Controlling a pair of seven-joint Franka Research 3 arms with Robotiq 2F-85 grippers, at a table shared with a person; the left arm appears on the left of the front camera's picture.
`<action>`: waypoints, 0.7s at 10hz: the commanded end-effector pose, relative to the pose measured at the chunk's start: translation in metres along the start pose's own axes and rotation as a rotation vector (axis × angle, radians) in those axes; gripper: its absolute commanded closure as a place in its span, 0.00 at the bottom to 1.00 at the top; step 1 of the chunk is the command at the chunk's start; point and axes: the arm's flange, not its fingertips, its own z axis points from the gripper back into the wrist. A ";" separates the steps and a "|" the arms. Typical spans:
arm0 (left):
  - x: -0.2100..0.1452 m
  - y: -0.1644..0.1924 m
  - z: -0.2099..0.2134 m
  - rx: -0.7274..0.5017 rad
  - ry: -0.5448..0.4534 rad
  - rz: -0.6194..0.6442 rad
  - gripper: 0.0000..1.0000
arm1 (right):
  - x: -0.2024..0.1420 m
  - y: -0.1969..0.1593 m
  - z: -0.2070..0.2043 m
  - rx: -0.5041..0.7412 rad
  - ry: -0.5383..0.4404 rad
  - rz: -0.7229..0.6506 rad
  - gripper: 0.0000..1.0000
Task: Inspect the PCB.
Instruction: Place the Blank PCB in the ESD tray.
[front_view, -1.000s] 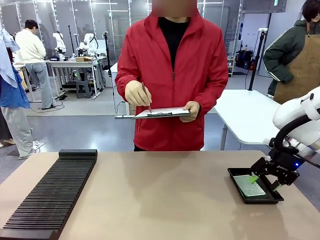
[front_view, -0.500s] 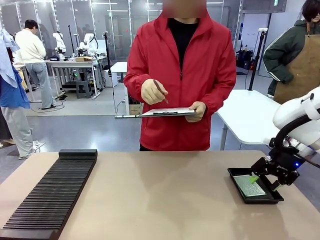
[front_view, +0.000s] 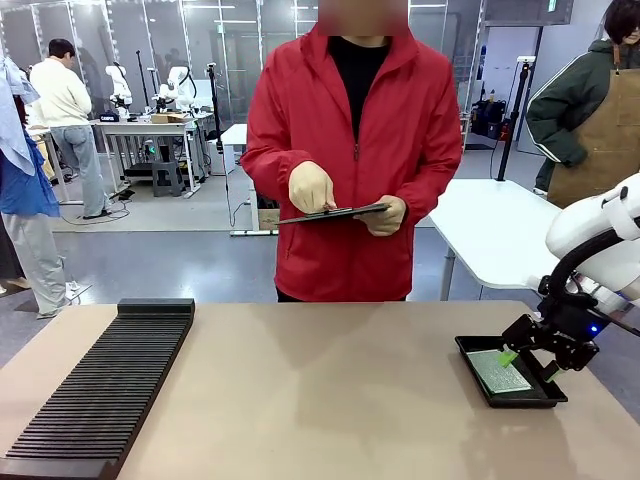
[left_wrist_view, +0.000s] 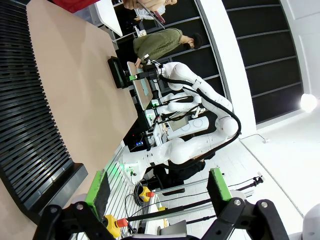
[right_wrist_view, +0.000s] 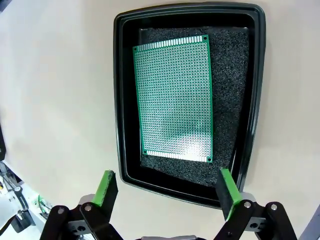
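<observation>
From my side: long black slotted rack (front_view: 100, 390) runs along the left of the tan table (front_view: 320, 390), well apart from everything else, nothing between it and the tray. Person in a red jacket (front_view: 350, 150) stands at the far edge holding a clipboard (front_view: 335, 212) level with both hands, one hand (front_view: 310, 187) on top of it; can't tell from this angle whether there's a pen in it. A second white table (front_view: 490, 235) sits behind on the right. Shallow black tray (right_wrist_view: 120, 100) on the right side of the table, lined with black foam (right_wrist_view: 230, 75). The PCB (right_wrist_view: 174, 97) lies flat on that foam inside the tray, untouched: green, rectangular, fine hole grid across the face, a row of pads along one short edge, glare patch near the end closest to the fingers. Right gripper (right_wrist_view: 165, 187) hangs over the tray's near rim, jaws spread wide, green pads (right_wrist_view: 106, 186) clear of the board, holding nothing. Left gripper (left_wrist_view: 157, 190) is up off the table near the rack's end, jaws also wide apart and empty.
</observation>
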 end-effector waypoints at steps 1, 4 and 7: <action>0.000 -0.003 0.000 0.002 0.000 -0.001 0.00 | 0.000 0.000 0.000 0.000 0.000 0.000 0.00; 0.000 -0.003 0.000 0.002 0.000 -0.001 0.00 | -0.049 0.013 0.055 0.166 0.004 -0.005 0.00; 0.000 -0.003 0.000 0.002 0.000 -0.001 0.00 | -0.091 0.015 0.073 0.398 0.037 -0.023 0.00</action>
